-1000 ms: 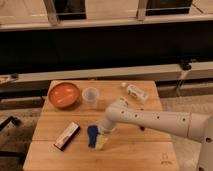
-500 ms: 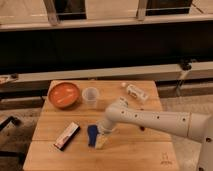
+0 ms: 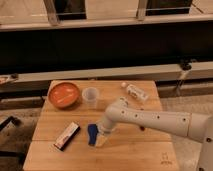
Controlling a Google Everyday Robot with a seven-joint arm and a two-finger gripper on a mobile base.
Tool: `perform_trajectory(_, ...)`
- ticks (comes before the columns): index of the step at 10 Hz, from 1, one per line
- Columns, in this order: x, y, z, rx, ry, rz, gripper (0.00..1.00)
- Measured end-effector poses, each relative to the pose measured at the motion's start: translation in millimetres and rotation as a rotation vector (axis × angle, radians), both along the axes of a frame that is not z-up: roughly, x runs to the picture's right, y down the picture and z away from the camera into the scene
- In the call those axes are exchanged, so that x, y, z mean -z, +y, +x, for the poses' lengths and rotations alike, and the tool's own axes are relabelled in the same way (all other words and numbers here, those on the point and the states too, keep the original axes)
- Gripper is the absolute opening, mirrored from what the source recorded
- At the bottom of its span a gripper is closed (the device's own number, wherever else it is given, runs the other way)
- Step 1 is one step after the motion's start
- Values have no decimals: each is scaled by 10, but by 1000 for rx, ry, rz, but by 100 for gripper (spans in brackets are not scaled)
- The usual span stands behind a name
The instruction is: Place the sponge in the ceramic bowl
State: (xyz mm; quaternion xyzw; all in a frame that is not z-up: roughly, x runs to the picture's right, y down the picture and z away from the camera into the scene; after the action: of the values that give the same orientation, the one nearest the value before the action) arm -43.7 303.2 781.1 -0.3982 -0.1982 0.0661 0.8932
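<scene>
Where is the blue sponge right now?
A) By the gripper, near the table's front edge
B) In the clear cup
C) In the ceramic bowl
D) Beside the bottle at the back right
A: the sponge is right at the gripper over the front of the table, well apart from the ceramic bowl.

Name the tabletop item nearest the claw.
The dark-blue sponge, right beside the claw at the table's front; the bar, cup, bowl and bottle lie farther off.
</scene>
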Motion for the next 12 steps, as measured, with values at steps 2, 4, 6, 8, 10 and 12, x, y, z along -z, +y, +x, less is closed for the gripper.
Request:
perform_trajectory(2, 7, 0, 2, 1, -9, 1, 0)
perform_trajectory(4, 29, -7, 7, 13, -15, 12, 0)
perform_trajectory(6, 78, -35, -21, 17, -24, 27, 0)
perform_trajectory(8, 140, -63, -66, 26, -29, 46, 0)
perform_trajectory(10, 207, -85, -109, 40, -25, 62, 0)
perform_trajectory(12, 247, -98, -168, 54, -13, 71, 0)
